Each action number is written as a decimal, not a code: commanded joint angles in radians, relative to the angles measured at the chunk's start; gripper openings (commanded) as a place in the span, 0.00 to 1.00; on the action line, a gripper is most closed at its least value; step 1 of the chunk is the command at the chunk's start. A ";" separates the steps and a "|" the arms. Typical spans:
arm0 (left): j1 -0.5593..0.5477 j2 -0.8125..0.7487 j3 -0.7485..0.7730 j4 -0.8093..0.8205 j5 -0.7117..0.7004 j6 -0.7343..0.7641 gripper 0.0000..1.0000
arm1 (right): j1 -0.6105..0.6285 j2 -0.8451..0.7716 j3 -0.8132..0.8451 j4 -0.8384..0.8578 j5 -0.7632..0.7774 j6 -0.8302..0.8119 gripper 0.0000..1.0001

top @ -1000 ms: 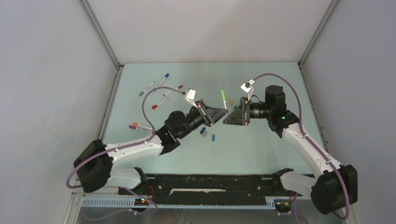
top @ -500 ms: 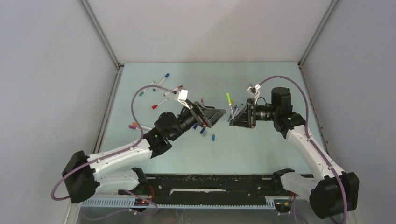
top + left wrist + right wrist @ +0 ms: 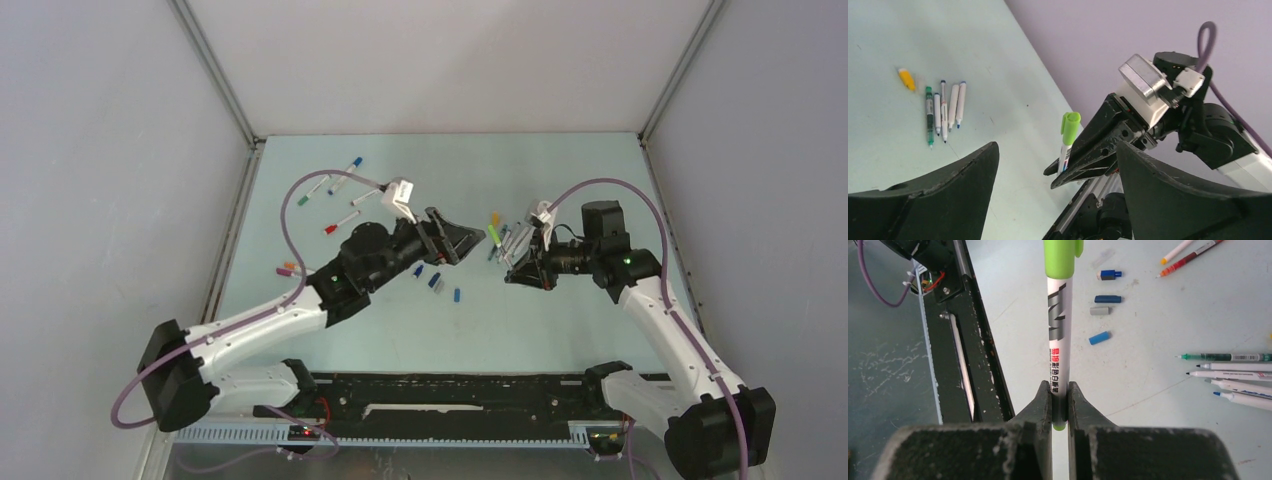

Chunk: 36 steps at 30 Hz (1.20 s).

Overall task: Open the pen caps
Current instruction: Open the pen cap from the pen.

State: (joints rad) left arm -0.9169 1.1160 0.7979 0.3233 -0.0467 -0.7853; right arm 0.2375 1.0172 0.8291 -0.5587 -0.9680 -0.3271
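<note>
Your right tool (image 3: pixel 1060 395) is clamped narrow on the bottom end of a white pen (image 3: pixel 1059 340). The pen sticks straight out ahead of that tool, with the lime green cap (image 3: pixel 1063 255) on at its far tip. Your left tool (image 3: pixel 470 241) is spread wide and holds nothing. It faces the right tool, with the green cap just ahead of its fingers (image 3: pixel 948 185), not touching them. Loose caps lie on the counter (image 3: pixel 1158 450) ahead and to the right of the right tool: light blue cap (image 3: pixel 1099 338) nearest, grey cap (image 3: pixel 1099 311) beyond it, dark blue cap (image 3: pixel 1108 299) just past that. Further right of that tool there's a row of uncapped pens (image 3: pixel 1233 375) side by side. From the left tool, an orange cap (image 3: pixel 906 79) lies ahead-left, just beyond those pens.
</note>
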 commanded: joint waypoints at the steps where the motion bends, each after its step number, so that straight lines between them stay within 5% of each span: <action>1: -0.034 0.080 0.132 -0.056 -0.021 0.002 0.87 | -0.007 -0.010 0.017 -0.032 0.013 -0.070 0.00; 7: -0.083 0.182 0.250 -0.153 -0.149 -0.043 0.84 | -0.007 0.000 0.016 -0.035 0.005 -0.076 0.00; 17: -0.139 0.275 0.379 -0.314 -0.320 -0.191 0.60 | -0.005 0.025 0.016 -0.024 0.020 -0.064 0.00; 26: -0.152 0.331 0.448 -0.413 -0.339 -0.223 0.44 | 0.003 0.035 0.016 -0.021 0.029 -0.060 0.00; 31: -0.153 0.349 0.465 -0.432 -0.323 -0.222 0.27 | 0.010 0.040 0.016 -0.023 0.039 -0.066 0.00; 34: -0.154 0.352 0.465 -0.420 -0.302 -0.207 0.04 | 0.013 0.038 0.016 -0.025 0.038 -0.068 0.00; 36: -0.154 0.349 0.459 -0.411 -0.292 -0.195 0.00 | 0.013 0.031 0.016 -0.026 0.027 -0.067 0.00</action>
State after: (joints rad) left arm -1.0649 1.4620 1.1992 -0.0948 -0.3420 -0.9936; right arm 0.2451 1.0580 0.8291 -0.6022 -0.9272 -0.3782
